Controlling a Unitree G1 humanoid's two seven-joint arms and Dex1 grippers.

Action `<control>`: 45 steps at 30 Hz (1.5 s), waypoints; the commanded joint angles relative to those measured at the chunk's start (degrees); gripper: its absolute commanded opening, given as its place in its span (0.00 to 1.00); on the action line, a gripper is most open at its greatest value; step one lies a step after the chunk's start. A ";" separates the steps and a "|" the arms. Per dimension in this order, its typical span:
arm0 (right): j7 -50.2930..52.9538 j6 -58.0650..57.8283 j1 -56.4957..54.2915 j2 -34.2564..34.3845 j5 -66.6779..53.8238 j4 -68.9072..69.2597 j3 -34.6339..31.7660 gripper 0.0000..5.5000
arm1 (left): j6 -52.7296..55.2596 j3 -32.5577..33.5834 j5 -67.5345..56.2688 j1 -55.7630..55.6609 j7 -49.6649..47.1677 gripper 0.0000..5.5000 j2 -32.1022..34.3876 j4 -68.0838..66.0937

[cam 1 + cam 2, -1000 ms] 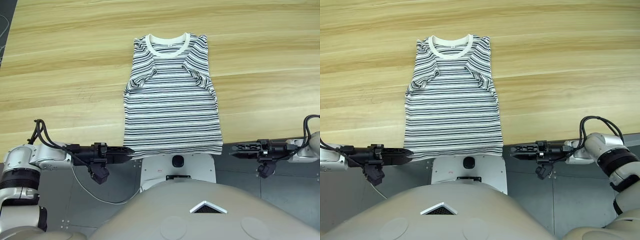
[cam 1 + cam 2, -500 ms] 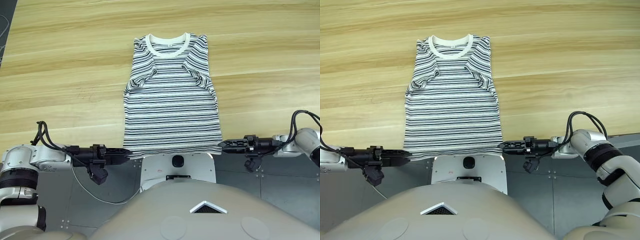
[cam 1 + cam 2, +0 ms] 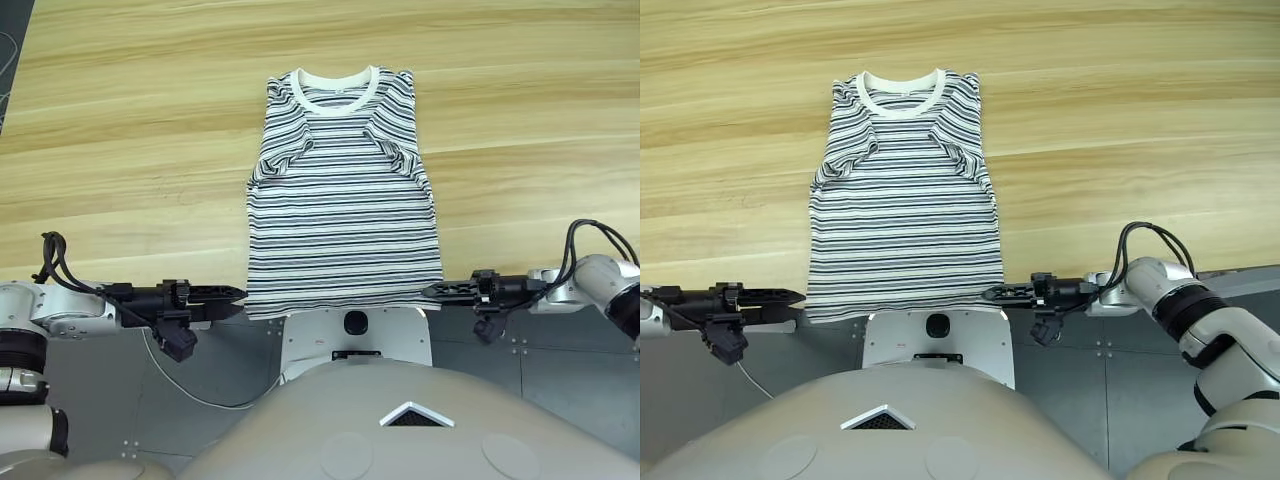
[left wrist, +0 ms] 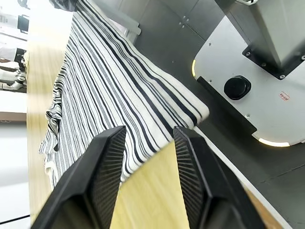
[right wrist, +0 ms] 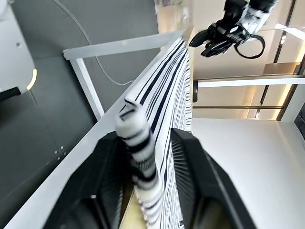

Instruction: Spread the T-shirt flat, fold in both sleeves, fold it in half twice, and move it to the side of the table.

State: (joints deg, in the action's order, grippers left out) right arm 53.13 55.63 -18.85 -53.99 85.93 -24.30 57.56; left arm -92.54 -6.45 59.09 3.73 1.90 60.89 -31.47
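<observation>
one t-shirt [image 3: 345,190] corner inside parted right pincer [image 5: 147,137].

T-shirt [image 3: 344,190]: soft knit cloth, matt, in dark and white stripes, with a ribbed white neckband [image 3: 337,88]; the cloth puckers at the folded-in sleeves and hangs thin and limp at the hem. Worktop [image 3: 130,130]: light wood-grain surface, smooth with a low satin sheen, its near edge finished in a plain white band [image 5: 62,176]; floor [image 3: 560,370] below is flat grey panelling, matt. Left claw [image 3: 236,294] and right claw [image 3: 430,291]: black matt plastic, with the inner pads [image 4: 110,177] covered in fine close ridges.
</observation>
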 commanded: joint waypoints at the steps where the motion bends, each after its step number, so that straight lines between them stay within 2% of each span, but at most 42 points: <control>1: -4.78 1.24 0.90 0.62 -2.31 2.02 -0.12 0.13 | 0.13 -1.12 -0.56 -1.66 -1.36 0.34 1.57 -1.19; 4: -6.67 2.06 1.21 0.45 -4.26 3.29 -0.64 0.03 | 0.15 -1.68 0.04 -1.28 -2.28 0.34 1.19 -1.44; 5: -7.12 2.37 1.26 0.27 -4.82 3.64 -0.89 0.02 | 0.15 -1.93 0.04 -1.14 -2.36 0.34 1.01 -1.25; 9: -8.27 3.78 1.28 -0.35 -6.63 5.00 -2.19 0.02 | 0.18 -3.24 -0.99 -0.01 -2.16 0.34 0.67 0.27; 15: -9.15 7.35 3.07 -1.86 -13.17 11.30 -8.15 0.02 | 0.29 -3.88 -1.53 0.99 -2.13 0.34 0.56 1.51; 23: -10.89 8.70 3.91 -0.62 -13.00 10.22 -11.42 0.02 | 2.30 -6.33 -2.31 -0.03 0.68 0.34 1.91 0.90; 31: -12.02 9.26 4.56 0.35 -13.11 9.70 -12.67 0.02 | 5.64 -6.14 2.91 -0.71 -2.47 0.56 3.17 -0.12; 38: -12.89 9.44 4.83 1.13 -13.46 9.28 -13.55 0.02 | 9.27 -9.14 10.62 -1.92 -9.96 0.74 4.79 -0.35; 45: -13.24 9.71 5.06 1.30 -13.17 8.98 -13.97 0.02 | 13.34 -13.64 14.22 -2.22 -17.55 0.74 3.96 2.66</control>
State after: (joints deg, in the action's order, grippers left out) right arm 40.69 64.84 -13.90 -52.69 72.94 -15.25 44.36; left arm -80.49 -18.75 72.36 2.00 -13.78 64.18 -29.87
